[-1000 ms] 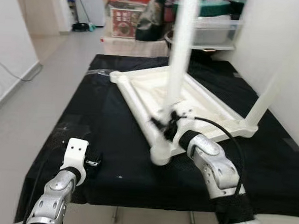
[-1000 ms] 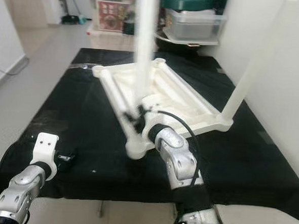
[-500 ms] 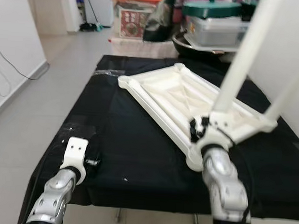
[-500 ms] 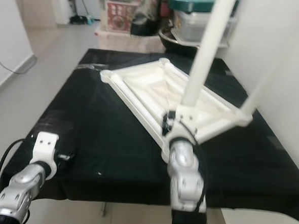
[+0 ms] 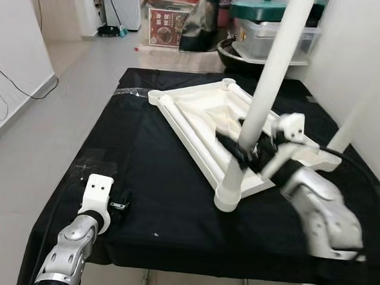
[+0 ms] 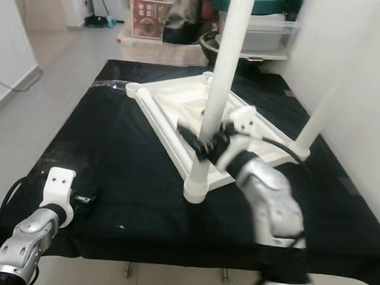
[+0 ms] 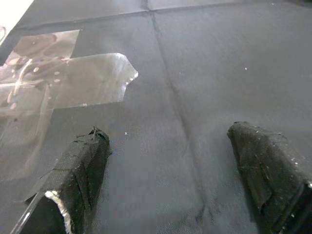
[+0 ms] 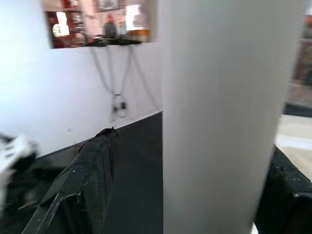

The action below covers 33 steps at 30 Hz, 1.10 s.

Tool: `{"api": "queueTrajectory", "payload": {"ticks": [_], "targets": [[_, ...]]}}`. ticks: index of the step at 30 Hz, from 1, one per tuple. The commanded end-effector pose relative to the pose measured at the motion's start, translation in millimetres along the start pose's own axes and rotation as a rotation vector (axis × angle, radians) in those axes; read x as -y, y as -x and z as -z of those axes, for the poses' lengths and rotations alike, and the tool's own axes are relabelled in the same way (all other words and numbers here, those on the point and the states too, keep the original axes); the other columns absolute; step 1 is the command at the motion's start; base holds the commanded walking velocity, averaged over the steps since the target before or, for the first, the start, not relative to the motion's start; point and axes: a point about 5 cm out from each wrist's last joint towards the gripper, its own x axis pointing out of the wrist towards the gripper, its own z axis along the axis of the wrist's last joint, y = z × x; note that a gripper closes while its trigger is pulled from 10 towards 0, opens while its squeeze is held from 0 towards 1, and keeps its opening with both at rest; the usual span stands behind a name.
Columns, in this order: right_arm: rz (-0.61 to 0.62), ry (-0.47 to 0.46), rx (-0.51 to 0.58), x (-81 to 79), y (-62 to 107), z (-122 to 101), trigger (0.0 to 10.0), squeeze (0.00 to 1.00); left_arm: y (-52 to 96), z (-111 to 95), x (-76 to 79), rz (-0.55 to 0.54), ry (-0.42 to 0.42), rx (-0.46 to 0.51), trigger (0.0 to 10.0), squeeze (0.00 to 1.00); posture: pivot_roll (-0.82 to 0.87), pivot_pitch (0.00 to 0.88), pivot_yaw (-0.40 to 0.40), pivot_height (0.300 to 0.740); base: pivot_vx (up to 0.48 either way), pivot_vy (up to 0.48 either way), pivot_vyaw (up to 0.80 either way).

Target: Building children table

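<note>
**Right gripper is open around a standing table leg**

With its two black fingers set either side of the tall white cylindrical table leg (image 5: 265,95), the right gripper (image 5: 240,152) is open around it low down, with a gap between one finger and the leg. That leg stands upright at the near corner of the white plastic rectangular tabletop (image 5: 204,117), which lies upside down on the black cloth-covered work surface (image 5: 142,191). A second white leg (image 6: 328,106) rises at the tabletop's right corner. The left gripper (image 7: 170,165) hovers just over the cloth near its left front edge, jaws spread wide and holding nothing, beside a patch of clear tape (image 7: 73,83).
</note>
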Motion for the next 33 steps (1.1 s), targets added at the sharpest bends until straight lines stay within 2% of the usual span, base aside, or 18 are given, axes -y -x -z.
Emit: {"api": "queueTrajectory", "payload": {"ticks": [1, 2, 3, 7, 10, 17, 18, 19, 20, 21, 22, 23, 24, 25, 29, 30, 32, 33], "targets": [[-0.213, -0.027, -0.069, -29.0, -12.0, 24.0, 3.9, 0.0, 2.5, 11.4, -0.7, -0.009, -0.006, -0.05, 10.0, 0.0, 0.1, 0.0, -0.081, 0.74, 0.0, 0.0, 0.0], [-0.213, -0.027, -0.069, -29.0, -12.0, 24.0, 3.9, 0.0, 2.5, 11.4, -0.7, -0.009, -0.006, -0.05, 10.0, 0.0, 0.1, 0.0, -0.081, 0.74, 0.0, 0.0, 0.0], [-0.224, -0.027, -0.068, -34.2, -15.5, 29.3, 0.0, 0.0, 2.4, 10.5, -1.3, -0.012, -0.006, -0.048, 10.0, 0.0, 0.1, 0.0, -0.08, 0.74, 0.0, 0.0, 0.0], [-0.194, 0.002, -0.088, -35.1, -19.9, 37.2, 0.0, 0.0, 2.7, 9.7, -3.0, -0.014, -0.008, -0.045, 10.0, 0.0, 0.1, 0.0, -0.075, 0.74, 0.0, 0.0, 0.0], [0.097, 0.041, -0.191, -10.0, -22.4, 53.2, 0.0, 0.0, 3.9, 10.8, -5.5, -0.014, -0.015, -0.049, 10.0, 0.0, 0.09, 0.0, -0.065, 0.74, 0.0, 0.0, 0.0], [0.281, -0.002, -0.226, 1.1, -17.5, 61.9, 0.0, 0.0, 1.7, 9.8, -0.6, 0.0, -0.016, -0.047, 10.0, 0.0, 0.08, 0.0, -0.052, 0.74, 0.0, 0.0, 0.0], [0.394, -0.013, -0.263, 4.4, -13.7, 68.6, 0.0, 0.0, 1.1, 9.4, 1.2, 0.005, -0.016, -0.047, 10.0, 0.0, 0.08, 0.0, -0.05, 0.74, 0.0, 0.0, 0.0], [0.394, -0.013, -0.263, 4.4, -13.7, 68.6, 0.0, 0.0, 1.1, 9.4, 1.2, 0.005, -0.016, -0.047, 10.0, 0.0, 0.08, 0.0, -0.05, 0.74, 0.0, 0.0, 0.0], [0.589, -0.028, -0.306, 11.4, -4.8, 75.9, 0.0, 0.0, 1.0, 9.1, 1.7, 0.008, -0.017, -0.047, 10.0, 0.0, 0.08, 0.0, -0.051, 0.74, 0.0, 0.0, 0.0], [0.589, -0.028, -0.306, 11.4, -4.8, 75.9, 0.0, 0.0, 1.0, 9.1, 1.7, 0.008, -0.017, -0.047, 10.0, 0.0, 0.08, 0.0, -0.051, 0.74, 0.0, 0.0, 0.0], [0.787, -0.035, -0.337, 16.4, 8.0, 80.7, 0.0, 0.0, 1.4, 9.4, 0.6, 0.006, -0.019, -0.049, 10.0, 0.0, 0.08, 0.0, -0.053, 0.74, 0.0, 0.0, 0.0], [0.787, -0.035, -0.337, 16.4, 8.0, 80.7, 0.0, 0.0, 1.4, 9.4, 0.6, 0.006, -0.019, -0.049, 10.0, 0.0, 0.08, 0.0, -0.053, 0.74, 0.0, 0.0, 0.0], [0.969, -0.021, -0.367, 18.4, 23.1, 83.2, 0.0, 0.0, 1.9, 10.0, -1.3, 0.001, -0.02, -0.053, 10.0, 0.0, 0.08, 0.0, -0.049, 0.74, 0.0, 0.0, 0.0], [1.072, -0.02, -0.381, 17.9, 33.6, 84.3, 0.0, 0.0, 2.3, 10.4, -2.6, -0.003, -0.021, -0.056, 10.0, 0.0, 0.08, 0.0, -0.049, 0.74, 0.0, 0.0, 0.0], [1.117, -0.03, -0.398, 10.0, 38.5, 86.7, 0.0, 0.0, 2.7, 11.6, -2.4, -0.002, -0.022, -0.06, 10.0, 0.0, 0.07, 0.0, -0.043, 0.74, 0.0, 0.0, 0.0], [1.079, -0.047, -0.385, 4.0, 32.8, 84.9, 9.3, 0.0, 2.3, 11.8, -1.2, 0.002, -0.023, -0.061, 10.0, 0.0, 0.07, 0.0, -0.041, 0.74, 0.0, 0.0, 0.0], [1.059, -0.056, -0.374, 0.1, 28.0, 83.5, 9.3, 0.0, 2.0, 12.0, -0.4, 0.005, -0.024, -0.061, 10.0, 0.0, 0.07, 0.0, -0.041, 0.74, 0.0, 0.0, 0.0], [1.032, -0.055, -0.317, -1.9, 22.3, 75.6, 10.0, 0.05, 1.0, 11.4, 0.3, 0.007, -0.024, -0.061, 10.0, 0.0, 0.06, 0.0, -0.041, 0.74, 0.0, 0.0, 0.0]]}}
